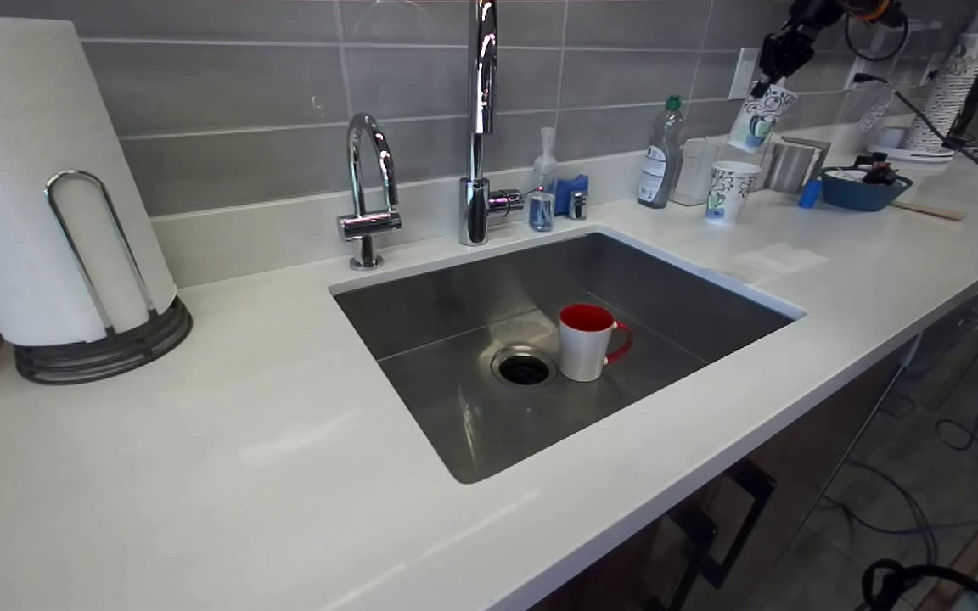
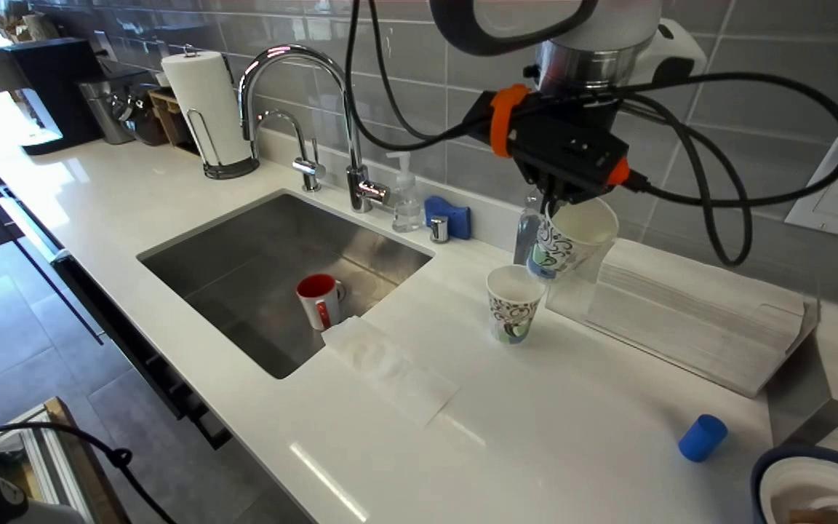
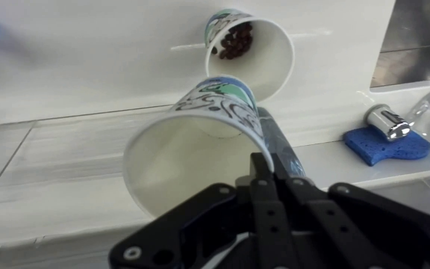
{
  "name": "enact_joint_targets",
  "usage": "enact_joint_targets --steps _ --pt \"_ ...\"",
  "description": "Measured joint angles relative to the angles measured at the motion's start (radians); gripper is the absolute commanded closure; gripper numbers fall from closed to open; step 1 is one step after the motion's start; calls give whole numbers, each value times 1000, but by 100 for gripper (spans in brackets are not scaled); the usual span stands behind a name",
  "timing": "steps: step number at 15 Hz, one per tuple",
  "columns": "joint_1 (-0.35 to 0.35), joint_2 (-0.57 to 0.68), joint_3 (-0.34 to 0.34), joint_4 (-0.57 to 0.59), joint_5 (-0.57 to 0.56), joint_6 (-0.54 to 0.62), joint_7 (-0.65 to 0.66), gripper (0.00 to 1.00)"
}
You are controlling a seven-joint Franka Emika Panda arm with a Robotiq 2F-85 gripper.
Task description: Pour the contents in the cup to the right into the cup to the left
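Through the wrist view I have the gripper (image 3: 270, 164) pinched on the rim of the cup to the right (image 3: 181, 160), one finger inside, one outside; that rim hides part of its floor. Beyond it the cup to the left (image 3: 274, 59), partly covered, holds dark red, bean-like pieces (image 3: 239, 41). A bottle (image 3: 280, 138) past the fingertips is partly hidden.

In an exterior view my arm (image 2: 597, 65) is cut off at the top edge and a bowl (image 2: 812, 453) at the corner. The cup to the left stands upright on the counter (image 2: 535, 437); the cup to the right tilts, mouth up, just beyond it.

In an exterior view a red-handled mug (image 1: 581, 352) sits upright in the sink (image 1: 455, 297), while my gripper is small and dark, its fingers hard to separate. A narrow gap shows between the cups.
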Motion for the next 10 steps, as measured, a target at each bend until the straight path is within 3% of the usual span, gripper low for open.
enact_joint_targets --steps 5,10 --pt "-56 -60 96 -59 -185 118 58 99" --pt "-130 -57 133 -111 -223 175 76 99"
